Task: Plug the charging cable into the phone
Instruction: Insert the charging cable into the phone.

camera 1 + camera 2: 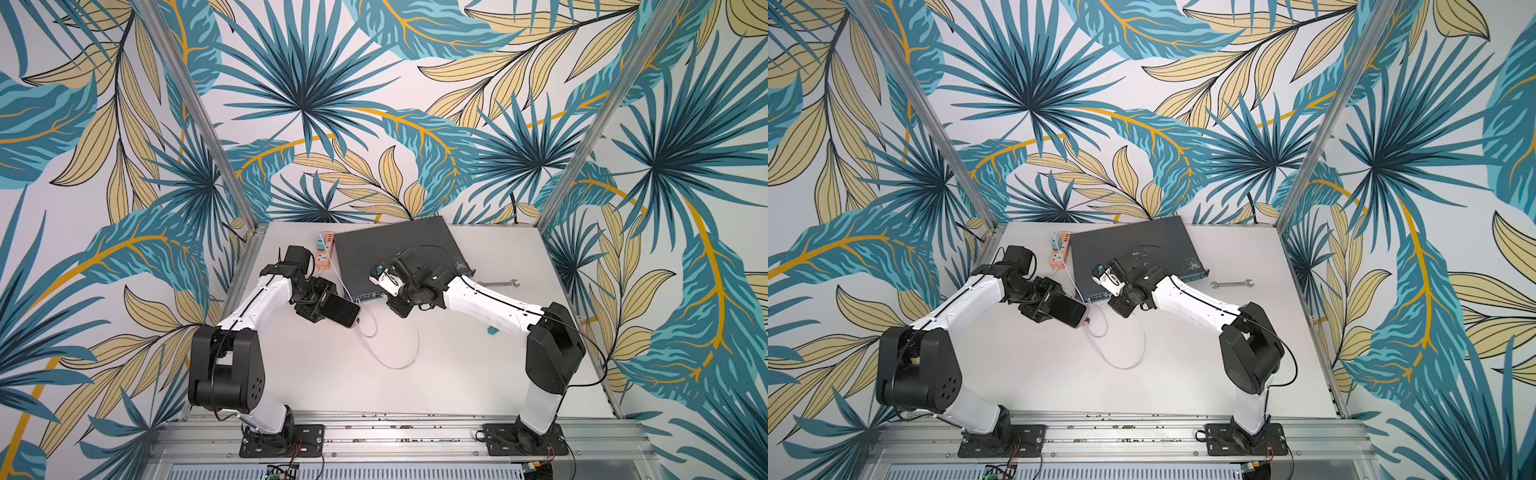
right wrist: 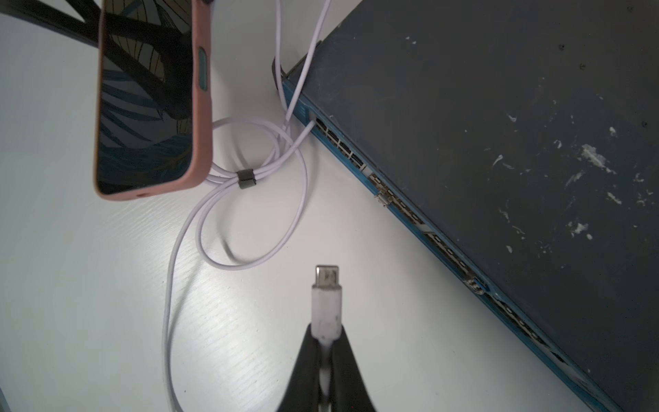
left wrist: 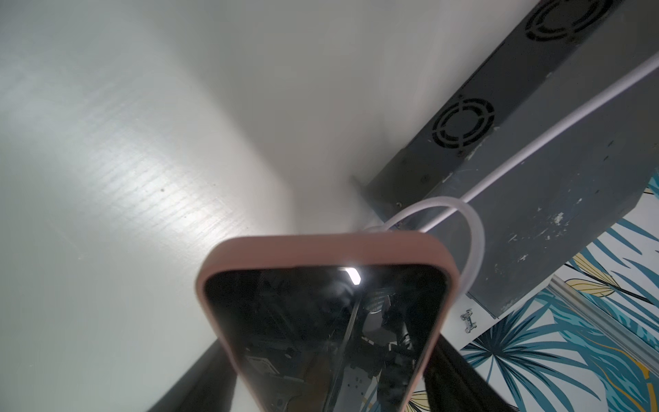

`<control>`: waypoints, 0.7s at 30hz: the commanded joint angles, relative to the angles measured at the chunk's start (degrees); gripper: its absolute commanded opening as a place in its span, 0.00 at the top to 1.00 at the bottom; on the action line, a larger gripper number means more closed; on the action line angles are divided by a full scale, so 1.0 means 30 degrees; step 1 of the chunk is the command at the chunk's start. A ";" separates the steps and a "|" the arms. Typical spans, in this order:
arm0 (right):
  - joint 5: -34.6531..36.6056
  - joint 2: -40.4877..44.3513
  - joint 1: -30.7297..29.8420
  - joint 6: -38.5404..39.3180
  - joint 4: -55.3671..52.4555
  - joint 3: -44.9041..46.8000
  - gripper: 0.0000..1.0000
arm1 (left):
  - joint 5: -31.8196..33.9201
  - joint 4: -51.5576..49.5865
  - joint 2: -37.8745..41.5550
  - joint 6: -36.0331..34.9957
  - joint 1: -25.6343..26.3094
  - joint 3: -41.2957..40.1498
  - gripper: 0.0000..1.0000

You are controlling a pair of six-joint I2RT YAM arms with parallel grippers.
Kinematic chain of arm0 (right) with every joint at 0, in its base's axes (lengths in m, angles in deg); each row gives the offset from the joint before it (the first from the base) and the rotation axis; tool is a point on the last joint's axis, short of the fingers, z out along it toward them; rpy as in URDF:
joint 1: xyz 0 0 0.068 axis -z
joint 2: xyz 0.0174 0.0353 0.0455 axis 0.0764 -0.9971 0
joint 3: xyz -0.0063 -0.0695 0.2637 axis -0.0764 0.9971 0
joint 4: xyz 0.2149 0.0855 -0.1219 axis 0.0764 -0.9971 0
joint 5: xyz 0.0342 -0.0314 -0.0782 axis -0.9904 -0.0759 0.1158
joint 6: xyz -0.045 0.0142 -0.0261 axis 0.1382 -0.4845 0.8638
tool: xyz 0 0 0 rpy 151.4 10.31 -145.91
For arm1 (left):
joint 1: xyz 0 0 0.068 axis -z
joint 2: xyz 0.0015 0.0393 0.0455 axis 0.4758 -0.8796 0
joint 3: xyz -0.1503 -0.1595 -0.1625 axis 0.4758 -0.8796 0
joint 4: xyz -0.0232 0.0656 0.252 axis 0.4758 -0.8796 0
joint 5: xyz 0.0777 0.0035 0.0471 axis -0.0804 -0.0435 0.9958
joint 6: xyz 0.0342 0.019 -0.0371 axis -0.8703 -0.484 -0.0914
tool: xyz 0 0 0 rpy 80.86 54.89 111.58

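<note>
My left gripper (image 1: 328, 308) is shut on the phone (image 1: 344, 311), which has a black screen and a pink rim, and holds it off the table. In the left wrist view the phone (image 3: 321, 321) sits between dark fingers (image 3: 460, 378). My right gripper (image 2: 325, 331) is shut on the charging cable's white connector (image 2: 326, 285), whose metal tip points out over the table. The connector is apart from the phone (image 2: 149, 107). The cable's loops (image 2: 306, 199), bound by a dark tie (image 2: 246, 178), lie beside the phone's lower end. In both top views the cable (image 1: 395, 368) (image 1: 1121, 368) loops across the table between the arms.
A large dark grey network switch (image 1: 395, 253) (image 2: 499, 142) lies at the back, its port side close to my right gripper (image 1: 395, 309). A pink power strip (image 1: 324, 249) stands left of it. A wrench (image 1: 496, 284) and a teal object (image 1: 492, 330) lie to the right.
</note>
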 commanded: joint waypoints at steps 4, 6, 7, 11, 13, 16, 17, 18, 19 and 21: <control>0.0134 -0.0455 -0.0840 0.0903 -0.0780 -0.0175 1.00 | -0.0686 0.0169 -0.0124 0.0336 -0.0510 0.0555 1.00; 0.0086 -0.0656 -0.1129 0.1009 -0.0855 -0.0159 1.00 | -0.0639 0.0066 -0.0176 0.0312 -0.0550 0.0670 1.00; 0.0108 -0.0793 -0.1295 0.1089 -0.0892 -0.0203 1.00 | -0.0664 0.0073 -0.0183 0.0334 -0.0554 0.0674 1.00; 0.0446 -0.1520 -0.1936 0.1189 -0.1019 -0.0714 1.00 | -0.0724 0.0034 -0.0241 0.0396 -0.0545 0.0713 1.00; 0.1025 -0.2003 -0.2227 0.1209 -0.1109 -0.1077 1.00 | -0.0699 -0.0056 -0.0243 0.0394 -0.0552 0.0749 1.00; 0.2344 -0.2743 -0.2631 0.1124 -0.1258 -0.1862 1.00 | -0.0664 -0.0132 -0.0243 0.0396 -0.0549 0.0735 1.00; 0.2551 -0.2893 -0.2728 0.1067 -0.1254 -0.2053 1.00 | -0.0652 -0.0146 -0.0243 0.0396 -0.0576 0.0748 1.00; 0.2825 -0.2973 -0.2821 0.0994 -0.1282 -0.2194 1.00 | -0.0644 -0.0184 -0.0243 0.0371 -0.0568 0.0750 1.00; 0.3021 -0.3082 -0.2862 0.0974 -0.1330 -0.2325 1.00 | -0.0602 -0.0204 -0.0243 0.0338 -0.0567 0.0776 1.00; 0.3021 -0.3125 -0.2943 0.0969 -0.1340 -0.2435 1.00 | -0.0569 -0.0239 -0.0243 0.0310 -0.0596 0.0779 1.00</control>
